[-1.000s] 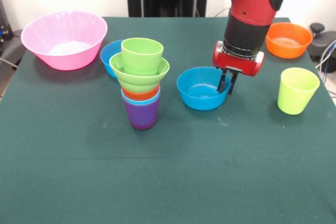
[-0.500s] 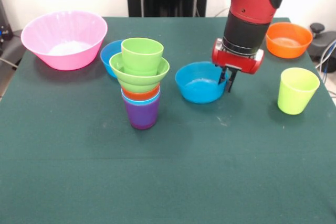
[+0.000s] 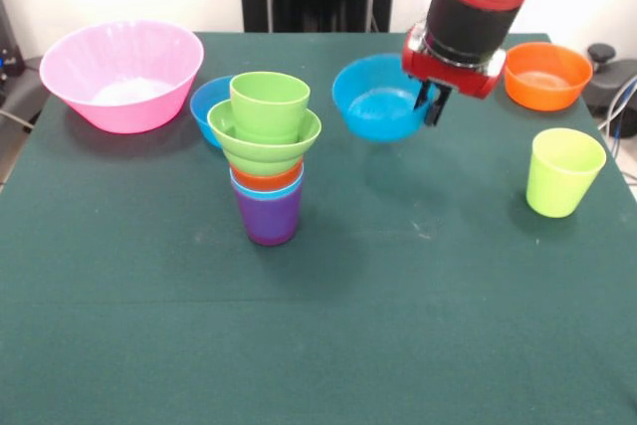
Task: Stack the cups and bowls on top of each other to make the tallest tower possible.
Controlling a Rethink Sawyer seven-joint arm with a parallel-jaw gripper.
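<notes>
Blue bowl (image 3: 379, 99): up off the tabletop, hanging by its rim from the tool (image 3: 431, 106), which is clamped on the bowl's wall at one side, one finger inside and one outside.
Tower (image 3: 267, 156): down and off to one side of the tool in the front view, standing on its purple cup (image 3: 269, 216), with light blue and orange rims above that, then the ridged green bowl (image 3: 265, 138), and the green cup (image 3: 270, 105) on top.
Risk, grip: held by one edge only, so my read is the bowl could swing or slip out if the arm moves fast.
Risk, placement: that top cup is narrower than the bowl, so a bowl set on it off-centre would likely tip and slide off.
Risk, collision: the stack is tall and narrow-footed; a low pass or a nudge from the bowl's underside could knock the whole thing over.
Other pieces: second blue bowl (image 3: 211, 100) just behind the tower, pink bowl (image 3: 121, 73) just left of it, orange bowl (image 3: 545, 74) near the tool on the other side, yellow-green cup (image 3: 563, 172) below that.
Tabletop (image 3: 398, 325): dark green cloth, flat, a few pale scuffs under the tool.
Room: pale wall, black pedestal behind, cables at one edge.
</notes>
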